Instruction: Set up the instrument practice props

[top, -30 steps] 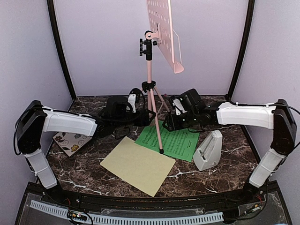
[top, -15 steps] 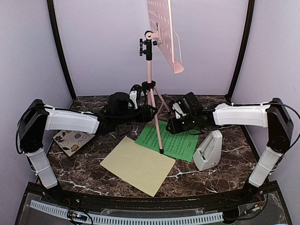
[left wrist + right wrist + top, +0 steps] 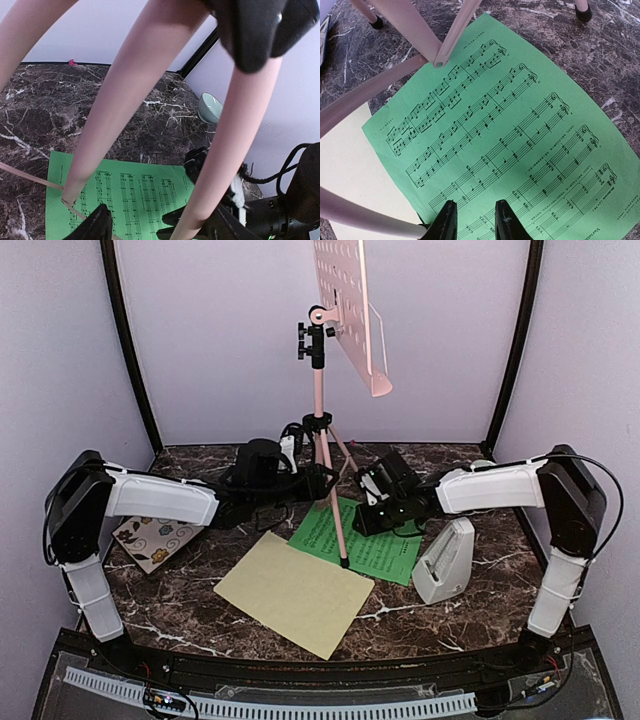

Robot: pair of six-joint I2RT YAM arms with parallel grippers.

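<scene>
Dark marbled tabletop inside a lilac-walled booth. At the middle, toward the far side, upright on three legs: pink music stand (image 3: 318, 390), desk high up and turned edge-on. Flat on the table beneath it, green music sheet (image 3: 385, 545), with the stand's near foot apparently resting on it and its left edge against yellow sheet (image 3: 295, 592), which lies nearer the arms. Just right of the green paper, grey metronome (image 3: 445, 562). Far left, floral tile (image 3: 150, 540). By a wall, visible from the left wrist only, pale green bowl (image 3: 210, 107).

Left gripper (image 3: 318, 480) spread wide among the tripod legs, one pink leg running between the fingers, no contact visible. Right gripper (image 3: 368, 515) low over the green paper, fingers narrowly apart, printed staves showing in the gap, nothing held.

Probably thin, limp and light, that paper: hard to pinch flat off stone, best taken at a free corner or edge, away from the foot. Likely to crease or tear if dragged from under it. Top-heavy by the look, the stand; safest hold low on the pole or a leg.
</scene>
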